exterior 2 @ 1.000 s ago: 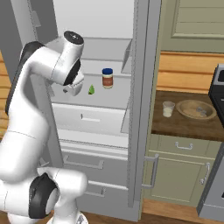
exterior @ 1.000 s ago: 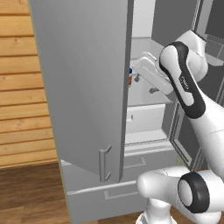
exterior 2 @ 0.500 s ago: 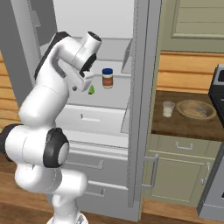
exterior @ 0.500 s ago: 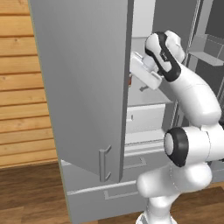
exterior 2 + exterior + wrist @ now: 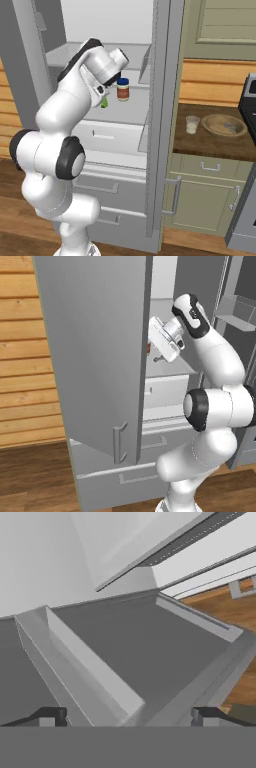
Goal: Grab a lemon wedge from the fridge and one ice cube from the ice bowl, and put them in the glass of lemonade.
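Observation:
The fridge (image 5: 161,115) stands with its doors swung open, and my arm reaches in over the middle shelf. The lemon wedge (image 5: 104,104), a tiny yellow-green piece, lies on that shelf just below my hand and partly behind it, left of a brown jar (image 5: 123,90) with a blue lid. In the hand view my gripper (image 5: 127,719) is open, its fingertips (image 5: 47,717) far apart with nothing between them, facing grey door shelves. On the wooden counter to the right sit the glass of lemonade (image 5: 191,124) and the tan ice bowl (image 5: 224,124).
The open left fridge door (image 5: 95,346) leaves one of my fingertips in sight in the left base view. The right door's edge (image 5: 152,150) stands between shelf and counter (image 5: 210,145). White drawers (image 5: 107,137) lie under the shelf. A stove corner (image 5: 249,100) is at far right.
My arm has folded in toward the fridge and the wrist has turned, bringing the hand over the shelf. The jaws have spread a little wider. Wedge and jar have not moved.

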Tool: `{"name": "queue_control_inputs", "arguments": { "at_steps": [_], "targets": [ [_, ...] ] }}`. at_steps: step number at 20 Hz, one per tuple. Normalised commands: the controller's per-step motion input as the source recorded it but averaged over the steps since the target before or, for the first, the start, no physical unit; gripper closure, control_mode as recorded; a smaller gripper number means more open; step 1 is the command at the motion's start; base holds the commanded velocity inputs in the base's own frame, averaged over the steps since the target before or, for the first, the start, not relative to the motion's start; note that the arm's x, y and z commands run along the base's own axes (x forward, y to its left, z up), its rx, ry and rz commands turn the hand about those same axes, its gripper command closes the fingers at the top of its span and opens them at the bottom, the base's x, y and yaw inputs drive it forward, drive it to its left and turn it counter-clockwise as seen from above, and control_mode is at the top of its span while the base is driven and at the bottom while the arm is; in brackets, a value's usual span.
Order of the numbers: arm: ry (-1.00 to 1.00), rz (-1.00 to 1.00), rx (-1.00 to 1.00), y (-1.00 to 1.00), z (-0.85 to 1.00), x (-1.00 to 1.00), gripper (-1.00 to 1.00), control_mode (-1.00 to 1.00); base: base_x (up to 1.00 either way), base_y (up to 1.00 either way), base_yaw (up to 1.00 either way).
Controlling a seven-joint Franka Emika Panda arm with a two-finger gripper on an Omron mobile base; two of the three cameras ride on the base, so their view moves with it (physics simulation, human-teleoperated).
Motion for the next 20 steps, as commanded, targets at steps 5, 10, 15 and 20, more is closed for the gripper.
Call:
{"name": "queue_control_inputs", "arguments": {
  "at_steps": [5,10,15,20],
  "targets": [
    [-0.03,0.15,0.18,0.57,-0.33,0.0,-1.0,-1.0,0.0,0.0,0.0],
    [-0.03,0.19,0.24,0.67,-0.08,-0.11,-1.0,-1.0,0.0,0.0,0.0],
    [-0.07,0.2,0.18,0.83,-0.05,-0.55,-1.0,-1.0,0.0,0.0,0.0],
    [-0.1,0.17,0.05,1.0,0.03,-0.84,-1.0,-1.0,0.0,0.0,0.0]
  ]
}}
